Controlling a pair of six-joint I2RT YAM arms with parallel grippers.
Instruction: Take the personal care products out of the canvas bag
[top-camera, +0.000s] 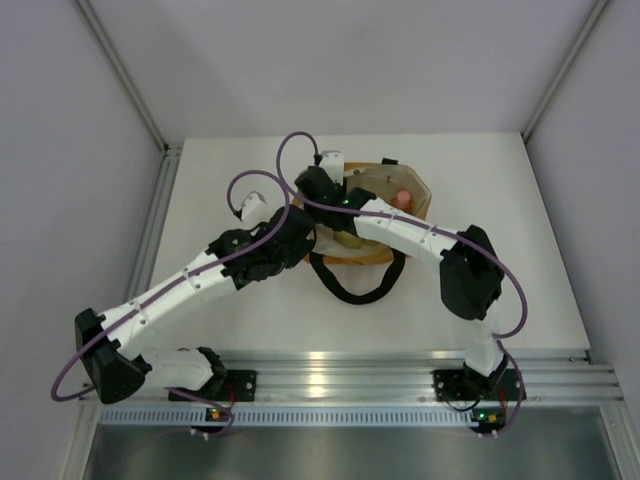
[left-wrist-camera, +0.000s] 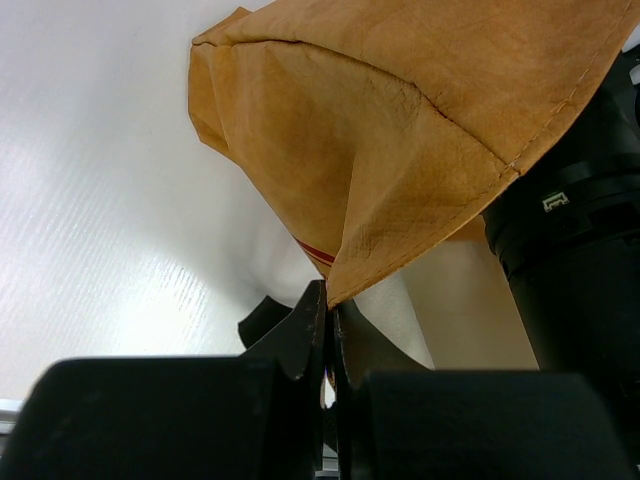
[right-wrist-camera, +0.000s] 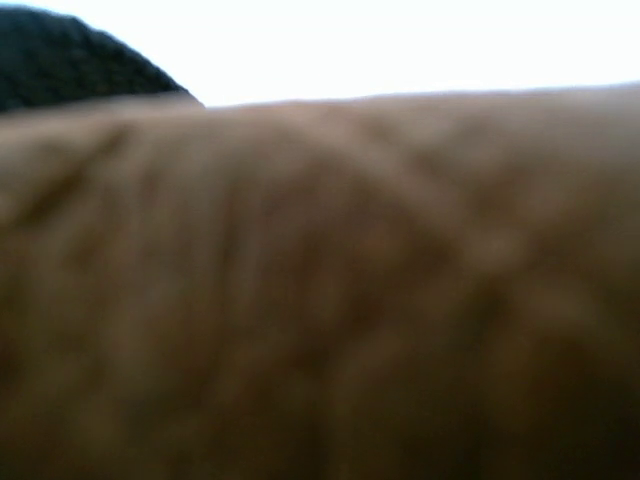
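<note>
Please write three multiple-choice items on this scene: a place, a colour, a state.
1. The black handle of the bag lies: A toward the arm bases; B toward the far wall; C hidden under the bag.
2. The cap showing inside the bag is: A blue; B pink; C black.
3. The left claw is: A wide open; B shut on nothing; C shut on the bag's edge.
Answers: 1 A, the loop lies nearest the bases; 2 B, it looks pink; 3 C, fabric is pinched in it.

No writing, brand or number can be read on the canvas bag (left-wrist-camera: 400, 130) or elsewhere; a small white mark (left-wrist-camera: 555, 200), at three o'clock in the left wrist view, sits on a black housing (left-wrist-camera: 585, 270), too small to make out.
</note>
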